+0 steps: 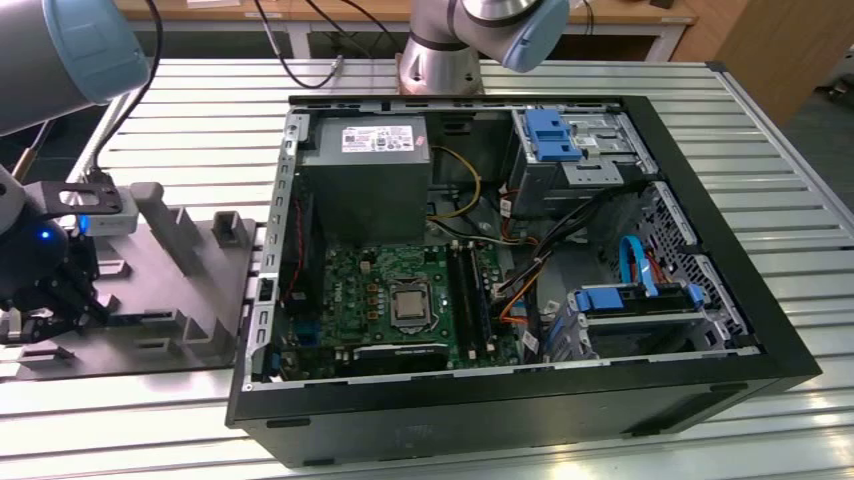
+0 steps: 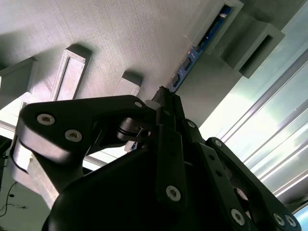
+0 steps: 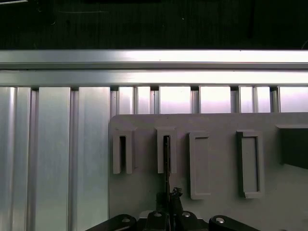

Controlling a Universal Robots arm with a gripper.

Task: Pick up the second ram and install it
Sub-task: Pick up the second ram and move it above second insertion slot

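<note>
The second ram [image 2: 192, 57] is a thin blue-green stick standing on edge in the slotted blocks of the grey fixture tray [image 2: 120, 38]. In the first wrist view the ram [image 3: 166, 163] appears edge-on, running from a slotted block toward my gripper [image 3: 168, 196]. In the second wrist view my gripper [image 2: 166, 98] has its black fingers drawn together on the near end of the stick. In the exterior view my gripper [image 1: 47, 300] hangs low over the tray [image 1: 174, 290], at the exterior view's left, apart from the open computer case [image 1: 667, 130].
Inside the case lie the green motherboard [image 1: 380, 290], the black memory slots [image 1: 467, 290], the grey power supply [image 1: 363, 170] and blue drive brackets [image 1: 550, 135]. Upright blocks [image 1: 160, 225] rise from the tray. A ribbed metal table [image 1: 200, 130] carries everything.
</note>
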